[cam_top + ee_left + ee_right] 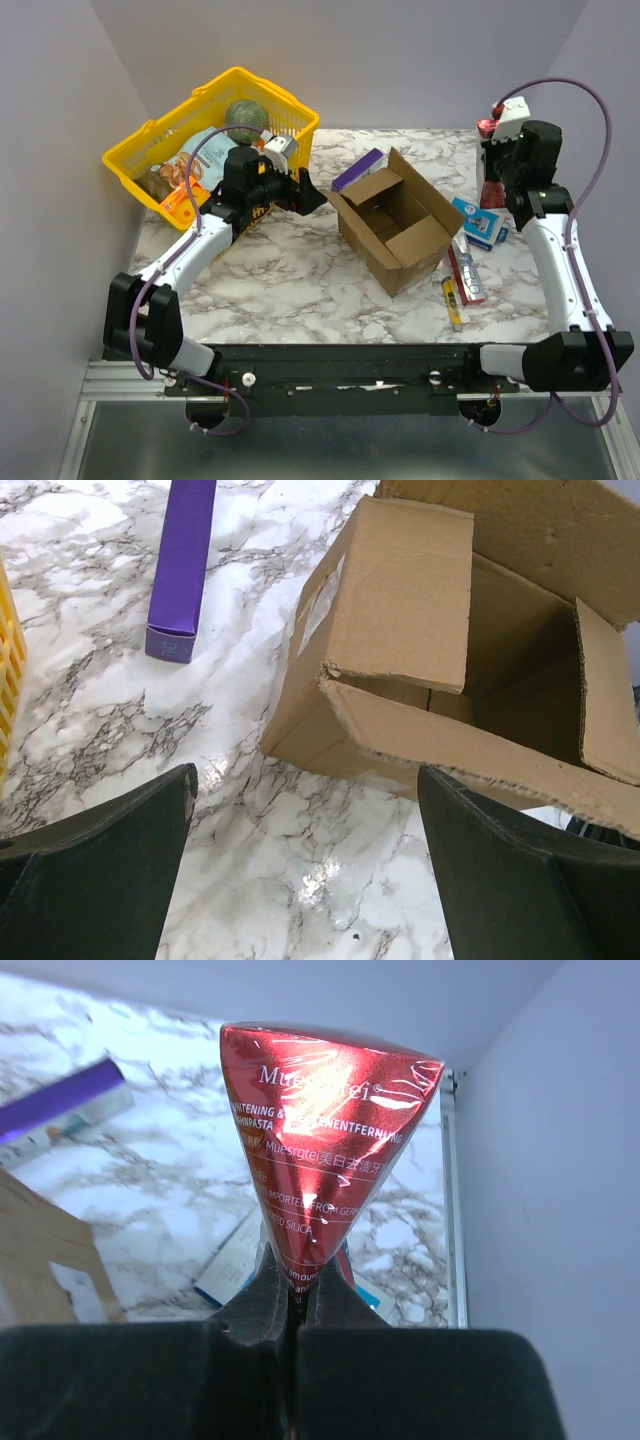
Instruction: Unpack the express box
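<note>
The express box (395, 230) stands open mid-surface (290, 285); at its 2 o'clock the right pincer (290, 1310) grasps a red foil pack (325, 1140) by its slick middle, liable to slip, while the left pincer (305, 780) at 9 o'clock is released

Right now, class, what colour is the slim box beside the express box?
The slim box is purple, clearest in the left wrist view.

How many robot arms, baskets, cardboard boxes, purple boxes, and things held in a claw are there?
Robot arms: 2 (left arm, right arm)
Baskets: 1 (yellow basket)
Cardboard boxes: 1 (express box)
Purple boxes: 1 (purple box)
Held in a claw: 1 (shiny red pack, in the right claw)
Total: 6
</note>
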`<state>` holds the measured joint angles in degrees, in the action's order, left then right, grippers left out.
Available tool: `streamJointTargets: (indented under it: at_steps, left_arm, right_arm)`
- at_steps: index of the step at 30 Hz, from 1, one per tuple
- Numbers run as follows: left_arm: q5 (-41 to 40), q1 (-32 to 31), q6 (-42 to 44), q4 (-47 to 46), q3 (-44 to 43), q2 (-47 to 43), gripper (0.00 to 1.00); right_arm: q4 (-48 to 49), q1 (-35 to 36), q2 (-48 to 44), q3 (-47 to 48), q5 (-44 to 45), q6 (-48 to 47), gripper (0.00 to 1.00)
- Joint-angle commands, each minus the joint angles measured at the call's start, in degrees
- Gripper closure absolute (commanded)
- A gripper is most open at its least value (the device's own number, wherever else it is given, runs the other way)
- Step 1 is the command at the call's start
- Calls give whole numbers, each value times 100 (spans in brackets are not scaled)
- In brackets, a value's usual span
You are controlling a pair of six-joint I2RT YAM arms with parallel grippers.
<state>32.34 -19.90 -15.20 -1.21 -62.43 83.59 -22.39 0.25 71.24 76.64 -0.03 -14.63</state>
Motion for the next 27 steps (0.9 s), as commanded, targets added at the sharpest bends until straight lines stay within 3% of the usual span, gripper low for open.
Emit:
streamJointTargets:
  at_steps: [1,5,11,14,17,18,27]
  left_arm:
    - [-122,-14,123,95,-14,-282,1]
    - [-166,-14,298,113,-6,-370,1]
    - [-175,-14,360,253,117,-440,1]
    - [-158,-14,334,192,170,-423,1]
    - [-140,-14,290,148,196,-405,1]
    - [-123,-14,290,148,197,-396,1]
    - [-122,-14,299,156,144,-361,1]
  right_arm:
    - [-247,1,328,-385,389,-390,100]
    - [-484,-411,460,-1019,549,-461,100]
    - [-740,-1000,408,-1880,-137,-1243,99]
    - [-792,-1080,303,-2275,-312,-1638,94]
    - [-820,-1080,267,-2600,-428,-1938,80]
    - [-793,-1080,293,-2645,-349,-1912,69]
    - [-652,-1089,522,-2690,-234,-1824,41]
